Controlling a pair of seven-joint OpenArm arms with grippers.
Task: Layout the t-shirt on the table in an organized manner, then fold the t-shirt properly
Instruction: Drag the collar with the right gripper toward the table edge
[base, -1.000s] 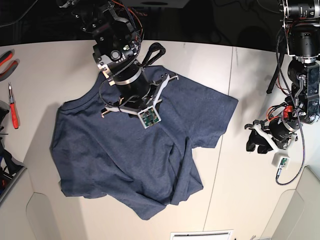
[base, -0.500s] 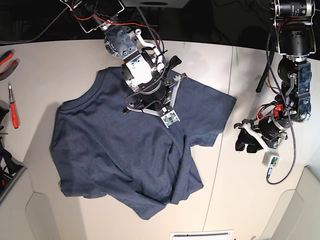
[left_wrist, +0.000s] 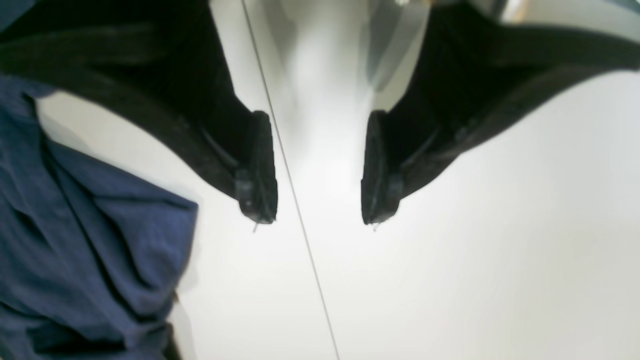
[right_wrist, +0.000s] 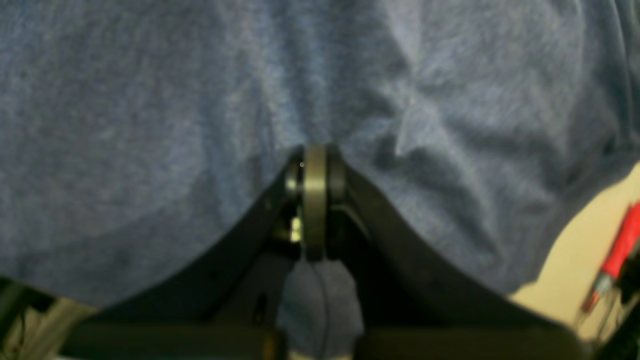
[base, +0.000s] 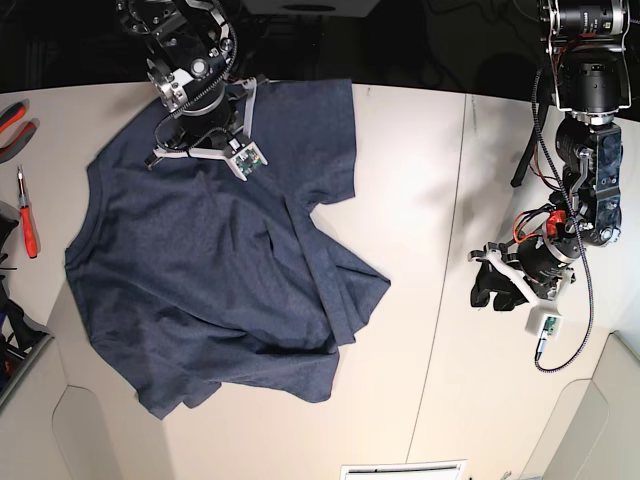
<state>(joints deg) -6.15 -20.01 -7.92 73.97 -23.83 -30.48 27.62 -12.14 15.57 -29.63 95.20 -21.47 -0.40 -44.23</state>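
heathered navy-blue cotton t-shirt (base: 210, 270) lies rumpled on the wide off-white matte table (base: 420, 180), toward its left in base view. right gripper (right_wrist: 315, 200) at the shirt's far edge, jaws pinched on a fold of cloth. left gripper (left_wrist: 317, 170) over bare table beside the shirt, jaws part open, empty.
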